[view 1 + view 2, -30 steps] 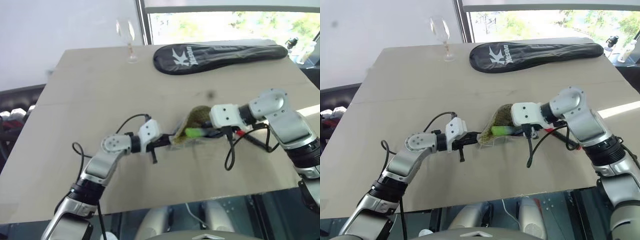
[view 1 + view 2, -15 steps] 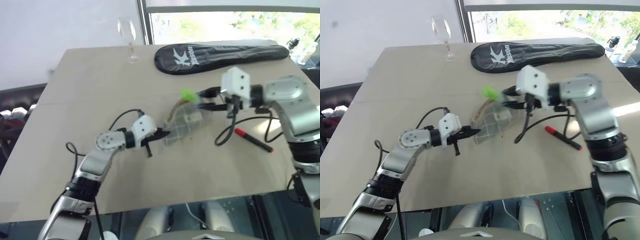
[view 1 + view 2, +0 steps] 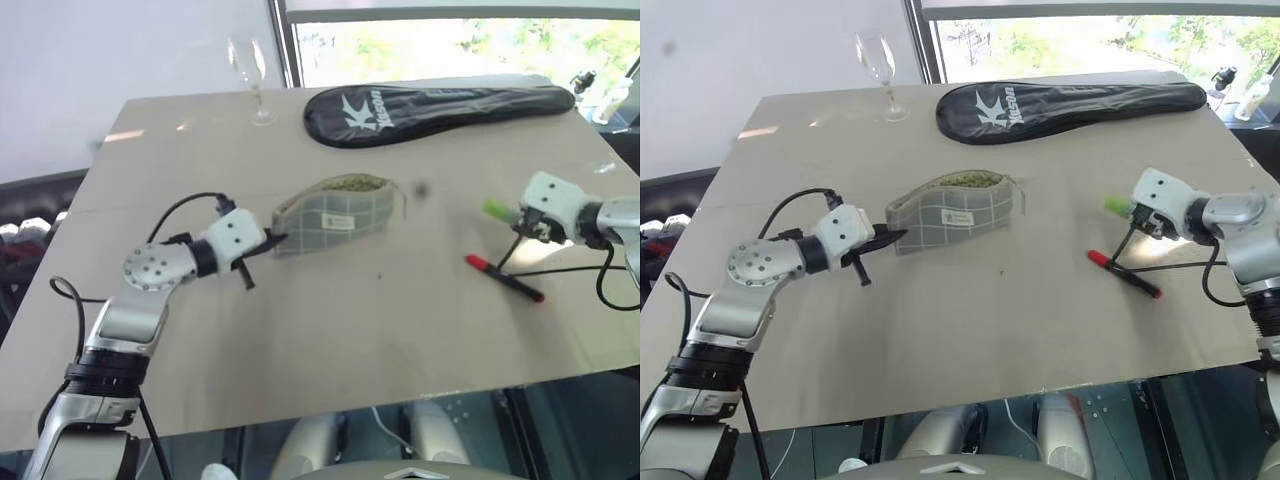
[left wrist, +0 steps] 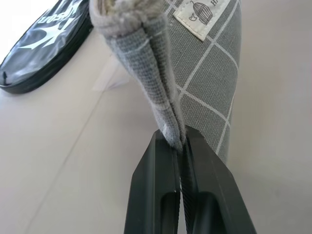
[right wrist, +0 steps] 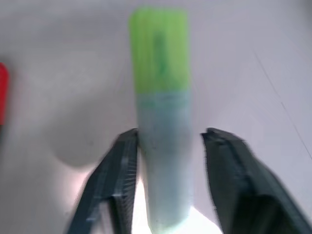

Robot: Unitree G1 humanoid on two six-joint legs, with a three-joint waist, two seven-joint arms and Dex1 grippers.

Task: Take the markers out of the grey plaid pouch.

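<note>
Two markers are out of the grey plaid pouch (image 3: 335,213). Desk (image 3: 300,320) carries the pouch mid-surface, its end clamped in the left gripper (image 4: 181,146) fingers. Red-capped marker (image 3: 503,277) lies on the desk at right. Right gripper (image 5: 168,141) fingers stand apart around the green-capped marker (image 5: 161,97), one side loose. Step in hand: release. Next: let it drop beside the red one.
</note>
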